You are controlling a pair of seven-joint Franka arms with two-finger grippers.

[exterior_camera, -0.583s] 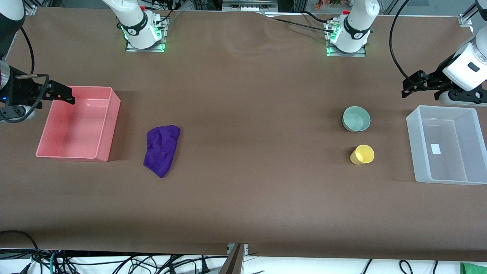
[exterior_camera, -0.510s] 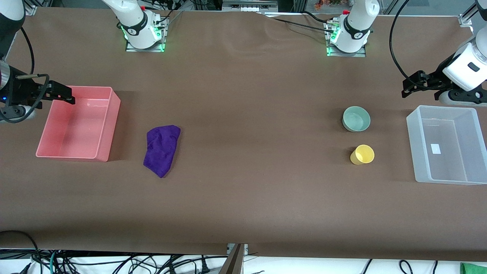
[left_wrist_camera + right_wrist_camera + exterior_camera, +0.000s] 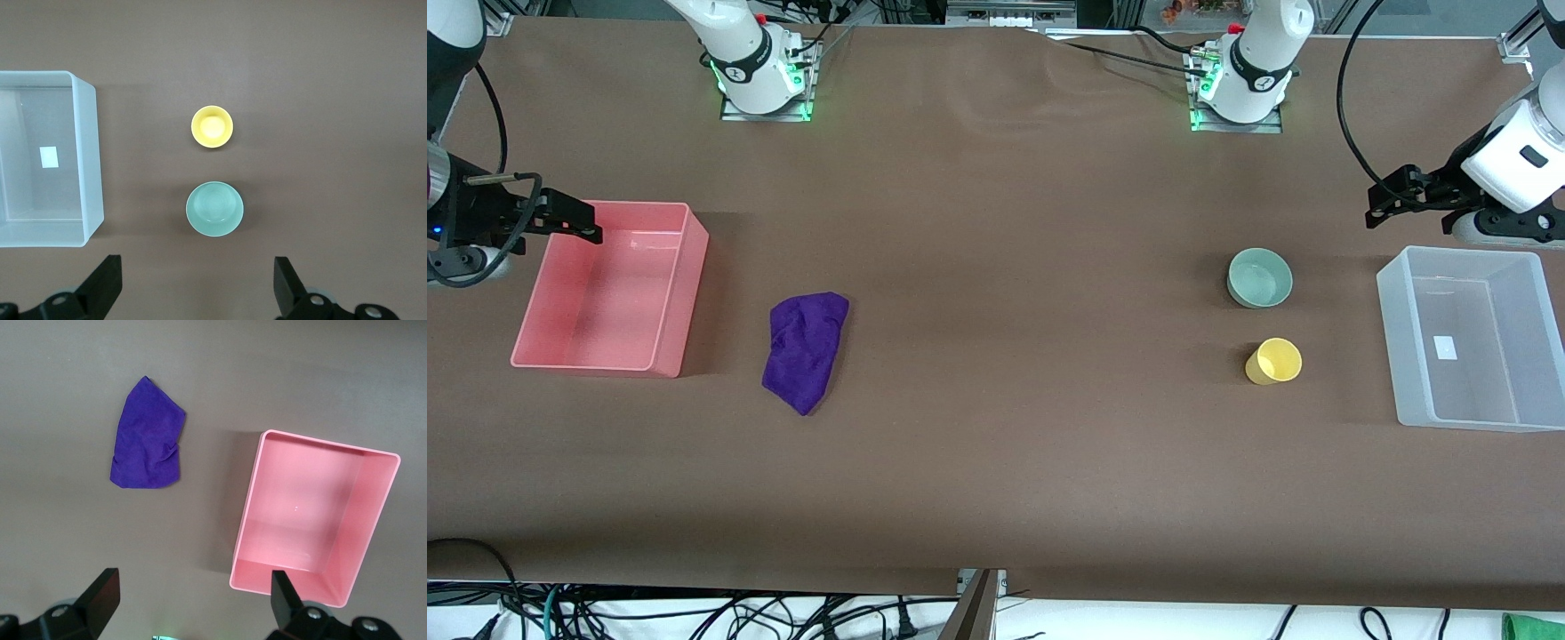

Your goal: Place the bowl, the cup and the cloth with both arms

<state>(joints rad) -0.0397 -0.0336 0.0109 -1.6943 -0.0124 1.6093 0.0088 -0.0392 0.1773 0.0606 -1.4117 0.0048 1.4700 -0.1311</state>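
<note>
Bowl (image 3: 1260, 277) and cup (image 3: 1274, 360) sit toward my left gripper (image 3: 1385, 197), cloth (image 3: 806, 348) toward my right gripper (image 3: 574, 220); both grippers open, empty, over the table.

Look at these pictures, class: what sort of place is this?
Most likely a robotics lab: two bench-mounted arms, each with an open pincer (left, right), loose cables under the table, and a pink bin.
</note>
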